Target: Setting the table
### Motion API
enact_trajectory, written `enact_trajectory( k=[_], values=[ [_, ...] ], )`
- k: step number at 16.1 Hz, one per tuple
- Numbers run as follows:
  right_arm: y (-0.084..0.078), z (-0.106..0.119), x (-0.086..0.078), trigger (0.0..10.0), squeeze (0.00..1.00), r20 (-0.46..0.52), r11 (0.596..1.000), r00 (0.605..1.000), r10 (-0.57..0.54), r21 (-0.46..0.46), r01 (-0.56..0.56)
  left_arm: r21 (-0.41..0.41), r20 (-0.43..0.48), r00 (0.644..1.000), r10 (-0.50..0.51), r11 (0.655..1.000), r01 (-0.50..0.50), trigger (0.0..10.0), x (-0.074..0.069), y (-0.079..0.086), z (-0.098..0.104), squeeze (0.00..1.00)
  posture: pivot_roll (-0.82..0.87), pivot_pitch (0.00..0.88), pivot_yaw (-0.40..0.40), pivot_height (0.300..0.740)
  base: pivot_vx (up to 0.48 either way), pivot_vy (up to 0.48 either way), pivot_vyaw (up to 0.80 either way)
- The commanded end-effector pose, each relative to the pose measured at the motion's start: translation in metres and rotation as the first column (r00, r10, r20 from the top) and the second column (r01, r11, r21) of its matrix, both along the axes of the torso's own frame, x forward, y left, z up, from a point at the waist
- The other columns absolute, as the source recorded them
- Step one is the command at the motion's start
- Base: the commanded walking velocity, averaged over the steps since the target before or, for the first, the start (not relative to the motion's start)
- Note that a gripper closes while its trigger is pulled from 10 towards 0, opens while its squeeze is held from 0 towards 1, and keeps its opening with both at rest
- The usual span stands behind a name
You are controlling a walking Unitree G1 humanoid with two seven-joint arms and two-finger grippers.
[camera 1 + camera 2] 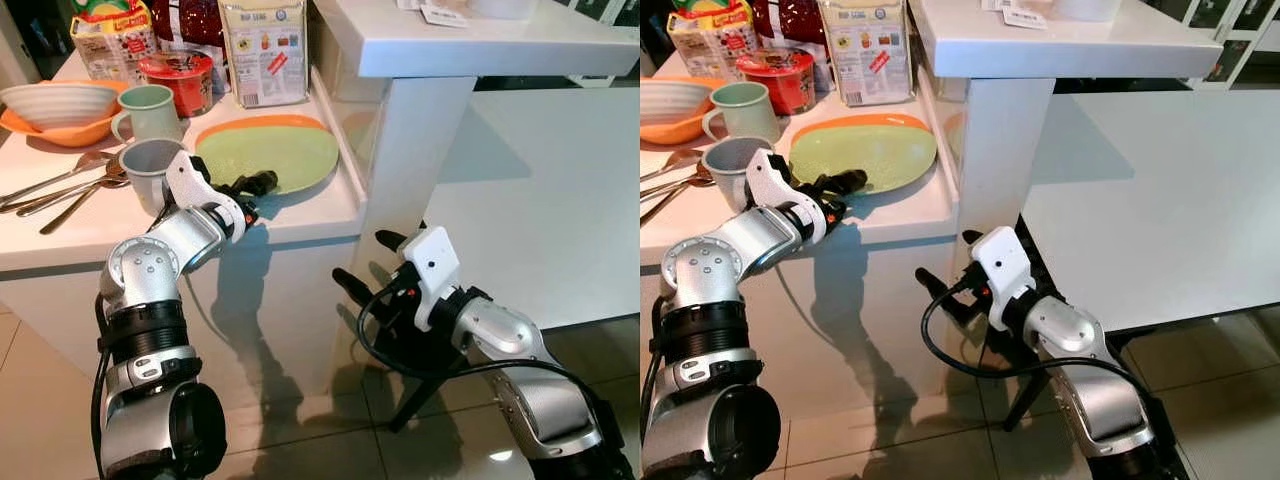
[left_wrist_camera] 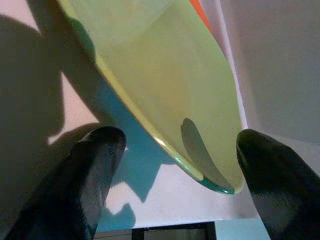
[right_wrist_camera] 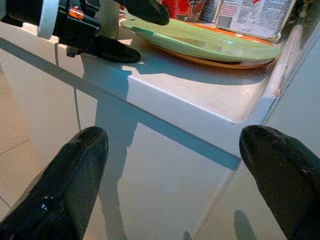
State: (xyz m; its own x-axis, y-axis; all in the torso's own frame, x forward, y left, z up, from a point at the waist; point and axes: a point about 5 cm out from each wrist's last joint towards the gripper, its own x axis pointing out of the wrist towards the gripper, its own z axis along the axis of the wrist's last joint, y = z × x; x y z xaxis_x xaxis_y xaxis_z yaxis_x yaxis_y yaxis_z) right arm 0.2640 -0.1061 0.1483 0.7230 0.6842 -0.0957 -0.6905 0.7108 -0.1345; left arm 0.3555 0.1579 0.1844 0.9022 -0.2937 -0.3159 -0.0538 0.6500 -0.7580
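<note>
Two plates lie stacked on the white counter (image 1: 300, 225) near its front right corner: a green plate (image 1: 268, 153) on an orange plate (image 1: 262, 123); two mugs stand to their left, a green mug (image 1: 147, 112) behind a grey mug (image 1: 150, 170); several spoons (image 1: 62, 190) lie further left, before a white bowl (image 1: 58, 102) nested in an orange bowl (image 1: 62, 131); packets and a red tub stand at the back. The left gripper (image 1: 252, 190) reaches the green plate's near rim, fingers spread to either side, gripping nothing; the right gripper (image 1: 368, 262) hangs below the counter edge, fingers wide apart and empty, above pale floor tiles (image 1: 300, 430); a higher white table (image 1: 480, 40) adjoins on the right.
</note>
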Motion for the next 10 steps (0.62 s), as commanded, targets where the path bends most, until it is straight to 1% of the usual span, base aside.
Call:
enact_trajectory(
  k=[1,5,6,7,10],
  values=[
    [0.003,0.001,-0.001,10.0,0.00,0.014,1.000,1.000,0.011,-0.010,-0.011,0.005,0.001,1.000,-0.004,1.000,0.004,3.7,0.004,-0.002,0.004,0.00,0.05,0.000,-0.005,0.740,0.000,0.000,0.00],
    [0.003,0.001,-0.001,10.0,0.00,0.013,1.000,1.000,0.010,-0.008,-0.010,0.009,-0.010,1.000,-0.006,1.000,0.006,3.9,0.010,-0.006,0.000,0.00,0.05,0.000,-0.004,0.740,0.000,0.000,0.00],
    [0.003,0.001,-0.001,10.0,0.00,0.013,1.000,1.000,0.008,-0.006,-0.008,0.010,-0.009,1.000,-0.003,1.000,0.004,4.4,0.012,-0.006,0.000,0.00,0.05,0.000,-0.004,0.740,0.000,0.000,0.00],
    [0.003,0.001,-0.001,10.0,0.00,0.013,1.000,1.000,0.007,-0.007,-0.007,0.010,-0.009,1.000,-0.003,1.000,0.003,4.5,0.013,-0.006,0.001,0.00,0.04,0.000,0.000,0.740,0.000,0.000,0.00],
    [0.002,0.001,-0.001,10.0,0.00,0.012,1.000,1.000,0.004,-0.007,-0.004,0.007,-0.009,1.000,0.000,1.000,0.000,4.3,0.016,-0.006,0.002,0.00,0.04,0.000,0.000,0.740,0.000,0.000,0.00]
  ],
)
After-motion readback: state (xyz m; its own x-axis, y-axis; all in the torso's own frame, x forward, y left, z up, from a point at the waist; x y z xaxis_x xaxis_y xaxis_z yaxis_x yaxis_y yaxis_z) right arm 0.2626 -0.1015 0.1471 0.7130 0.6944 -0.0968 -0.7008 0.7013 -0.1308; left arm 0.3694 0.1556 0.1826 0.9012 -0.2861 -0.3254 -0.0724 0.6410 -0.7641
